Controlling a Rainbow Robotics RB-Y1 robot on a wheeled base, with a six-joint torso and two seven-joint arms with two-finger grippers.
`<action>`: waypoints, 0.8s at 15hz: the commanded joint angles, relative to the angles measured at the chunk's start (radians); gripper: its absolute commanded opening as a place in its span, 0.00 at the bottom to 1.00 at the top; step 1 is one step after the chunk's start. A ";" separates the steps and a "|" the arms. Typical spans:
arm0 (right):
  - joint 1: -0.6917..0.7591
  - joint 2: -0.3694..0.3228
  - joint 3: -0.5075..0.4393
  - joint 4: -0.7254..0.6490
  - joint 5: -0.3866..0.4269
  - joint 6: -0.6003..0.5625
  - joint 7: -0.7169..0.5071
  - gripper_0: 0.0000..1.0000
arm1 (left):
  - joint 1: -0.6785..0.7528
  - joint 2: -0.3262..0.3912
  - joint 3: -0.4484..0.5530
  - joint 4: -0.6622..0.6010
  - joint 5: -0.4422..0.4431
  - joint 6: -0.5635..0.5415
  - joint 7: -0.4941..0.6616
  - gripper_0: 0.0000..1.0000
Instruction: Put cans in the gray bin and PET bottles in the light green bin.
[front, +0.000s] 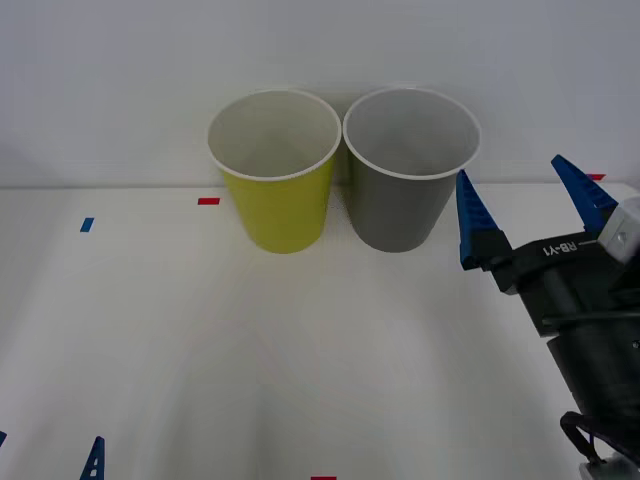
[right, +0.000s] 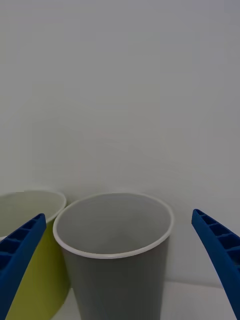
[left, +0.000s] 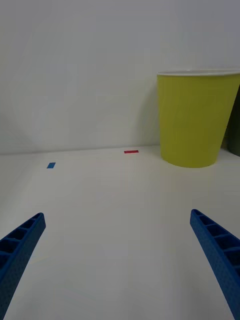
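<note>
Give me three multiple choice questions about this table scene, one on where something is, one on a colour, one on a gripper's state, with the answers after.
1. Where does the gray bin stand?
A. to the robot's right of the light green bin
B. to its left
C. stacked inside it

2. What colour are both bins' rims?
A. red
B. white
C. black

3. How is the right gripper?
A. shut on a can
B. shut and empty
C. open and empty

Answers: 1 A, the front view shows them side by side. 2 B, a white edge rings each top. 3 C, its blue fingers stand spread beside the gray bin, nothing between.

The table is seen from above in the front view. The tall dark gray round bin (right: 116, 250) is faced closely by the right wrist camera; the yellow-green round bin (left: 197, 117), shared by all views, is seen low across the table by the left.
</note>
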 joint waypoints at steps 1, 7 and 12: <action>0.075 -0.015 0.002 0.001 -0.001 -0.091 0.000 1.00 | 0.000 0.000 0.000 0.000 0.000 0.000 0.000 1.00; 0.155 0.002 -0.044 0.262 0.007 -0.487 0.022 1.00 | 0.000 0.000 0.000 0.000 0.000 0.000 0.000 1.00; 0.350 0.007 -0.092 0.262 -0.021 -0.548 0.049 1.00 | 0.000 0.000 0.000 0.000 0.000 0.000 0.000 1.00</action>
